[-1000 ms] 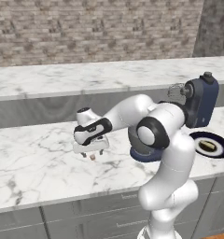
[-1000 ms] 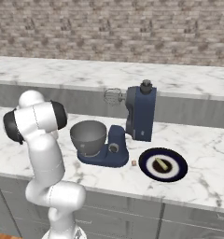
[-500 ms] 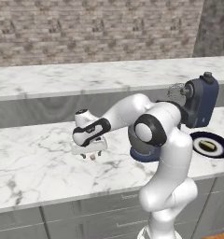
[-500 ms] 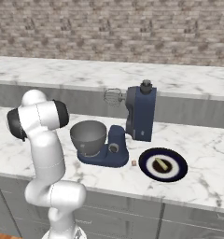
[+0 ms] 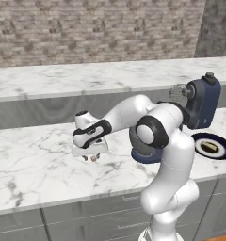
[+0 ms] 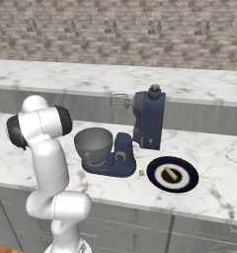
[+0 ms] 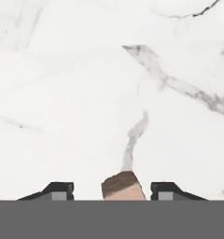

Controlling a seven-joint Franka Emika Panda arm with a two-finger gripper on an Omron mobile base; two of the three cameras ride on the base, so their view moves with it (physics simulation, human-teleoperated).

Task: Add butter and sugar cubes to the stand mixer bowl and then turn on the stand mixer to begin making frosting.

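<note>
The fingers (image 7: 112,189) stand spread on either side of a brown sugar cube (image 7: 123,185), low over the desk (image 5: 35,155) well back from its front edge, apparently poised to pinch it.

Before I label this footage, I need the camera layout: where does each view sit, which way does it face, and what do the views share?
Left base view: behind the arm's left, looking forward and down at the marble counter; the arm rises lower right, end effector low over the counter.
Right base view: behind the arm's right, facing the stand mixer, stand mixer bowl and plate; the arm rises lower left.
Hand view: on the hand, looking down at the marble; fingertips flank a brown cube.
Both base views share the mixer and plate.
</note>
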